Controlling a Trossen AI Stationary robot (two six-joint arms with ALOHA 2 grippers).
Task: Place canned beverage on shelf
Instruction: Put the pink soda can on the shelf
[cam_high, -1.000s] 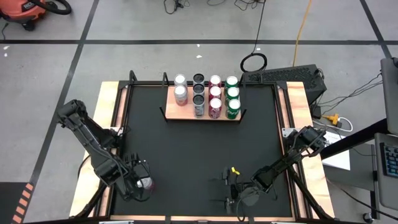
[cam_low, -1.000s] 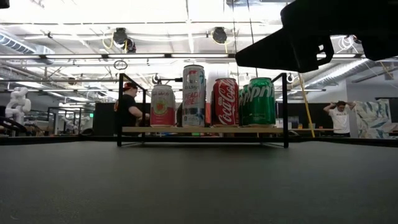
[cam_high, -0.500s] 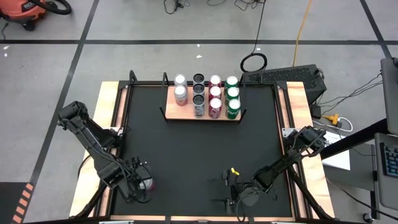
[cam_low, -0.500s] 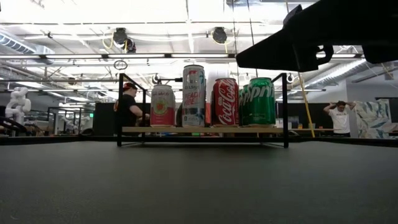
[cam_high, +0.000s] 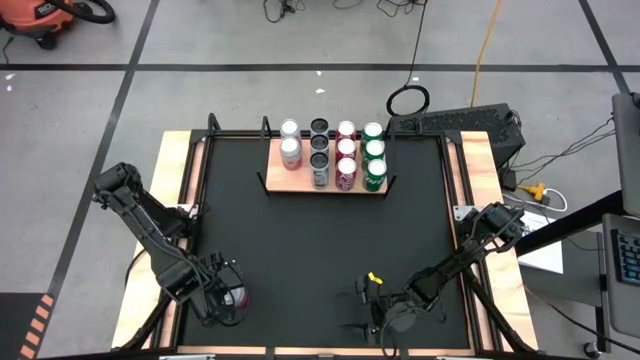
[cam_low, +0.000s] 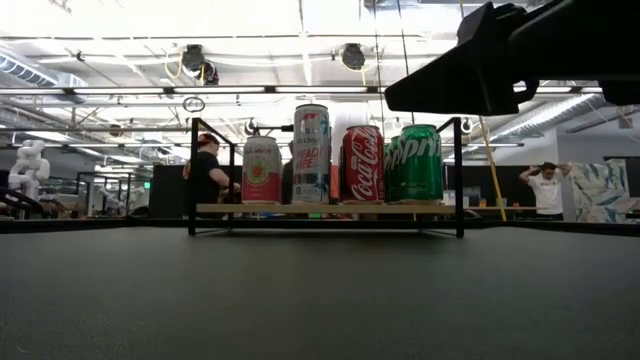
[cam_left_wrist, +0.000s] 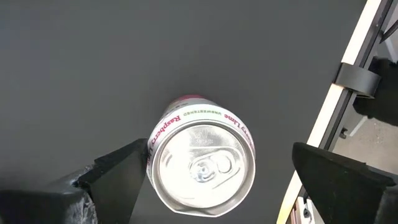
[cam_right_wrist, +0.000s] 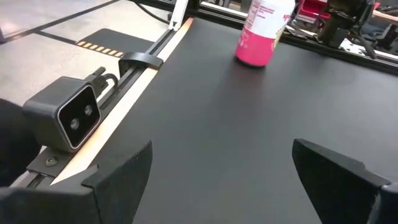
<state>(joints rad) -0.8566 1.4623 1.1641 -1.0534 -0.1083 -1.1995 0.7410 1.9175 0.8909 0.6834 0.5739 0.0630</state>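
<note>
**Left gripper poised over a lone pink can, shelf nearly full**

Here we are at the near left corner of the black surface (cam_high: 320, 250), and the left gripper (cam_left_wrist: 217, 180) hangs straight above a pink canned beverage (cam_left_wrist: 201, 163) standing upright on the mat. Its fingers (cam_left_wrist: 115, 171) are spread wide, one on each side of the can's silver top, and the wrist view does not show whether either presses on the can. From overhead the can (cam_high: 236, 296) peeks out just beside the gripper, close to the wooden strip at the surface's edge.

Over at the far side, the shelf (cam_high: 325, 185) sits well apart from that can, loaded with upright cans in four columns. The low view shows the front row (cam_low: 340, 165): a pink one, a tall white one, a red one and a green one.

The right gripper (cam_high: 365, 310) waits near the front edge, right of centre, fingers (cam_right_wrist: 118, 174) wide apart and holding nothing. Its wrist camera looks across the mat toward the pink can (cam_right_wrist: 261, 31).

Beyond the surface, a person (cam_low: 207, 172) stands behind the shelf.
</note>
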